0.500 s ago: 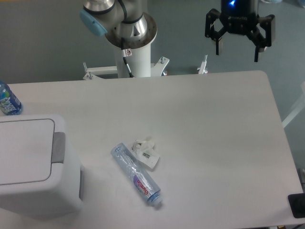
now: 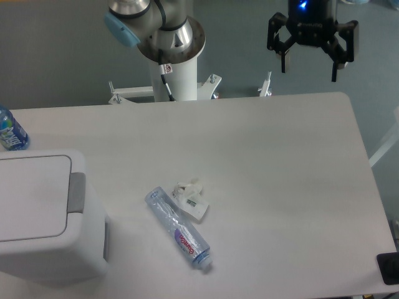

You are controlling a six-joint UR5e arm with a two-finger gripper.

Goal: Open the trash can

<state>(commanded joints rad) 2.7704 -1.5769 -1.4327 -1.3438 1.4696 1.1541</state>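
Bin shut, work ahead of us

Our pincer [image 2: 310, 65] hangs wide open and empty beyond the worktop's [image 2: 280, 162] far right edge, well apart from the trash can [image 2: 43, 215] at near left, whose lid lies flat; reaching and pressing its grey tab [image 2: 76, 192] remains.

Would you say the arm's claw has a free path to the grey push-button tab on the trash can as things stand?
Probably yes. The open claw hangs above the table's far right edge, and the grey tab on the trash can faces up, uncovered; the crushed bottle lies low on the table.
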